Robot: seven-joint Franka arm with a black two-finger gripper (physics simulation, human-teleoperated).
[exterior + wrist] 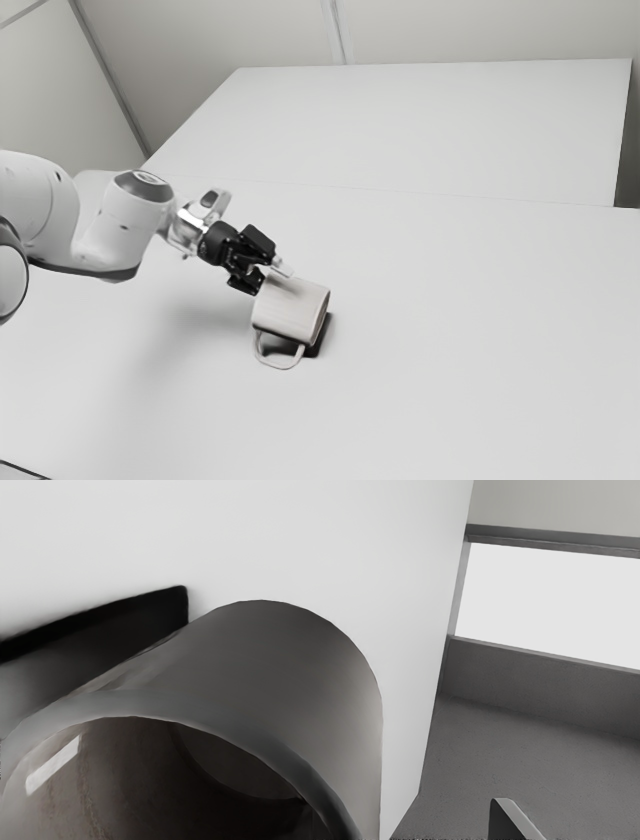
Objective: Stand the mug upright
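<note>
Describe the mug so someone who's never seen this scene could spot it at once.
On the white table, follow the arm from the exterior view's left to its black gripper. Right by the fingertips is the mug, pale and tipped over. Its hollow round body and looped handle, toward that view's bottom edge, set it apart from the gripper.

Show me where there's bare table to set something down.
In the exterior view, the table is bare from the mug to the view's right edge, and below the mug's handle. It's crowded at the mug's upper left, by the gripper.
</note>
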